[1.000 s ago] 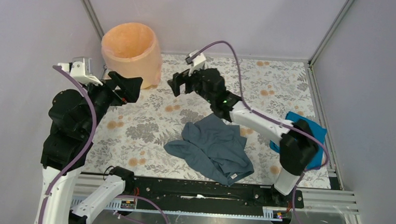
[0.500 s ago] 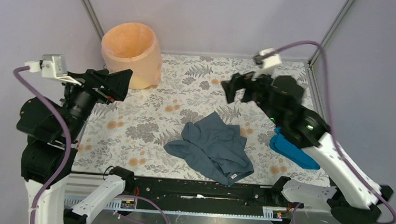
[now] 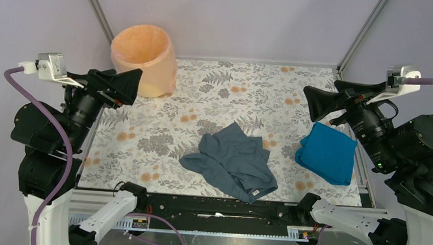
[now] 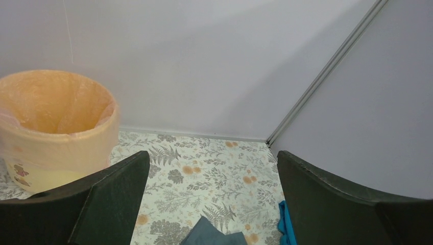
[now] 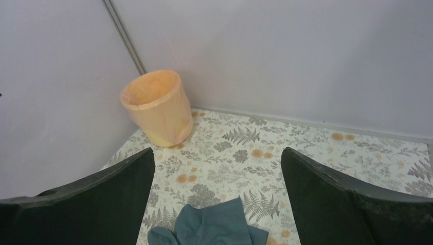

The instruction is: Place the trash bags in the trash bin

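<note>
Film first: thin, wrinkly pale-pink plastic bag (image 4: 56, 109) lines the round yellow-orange plastic bucket (image 4: 30, 176), draped over its rim. Left gripper (image 4: 212, 158) and right gripper (image 5: 217, 153) hang released, empty, well apart from the bucket. Job looks finished; only parking remains, I'd say.

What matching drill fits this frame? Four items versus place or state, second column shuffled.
Column 1
1. trash bin
2. trash bag
3. grey-blue garment
4. blue cloth

Column 2
A. folded, at the right side
B. standing in the far left corner
C. lining the bin, turned down over its rim
D. crumpled, centre near edge

Pairs: 1-B, 2-C, 3-D, 4-A
</note>
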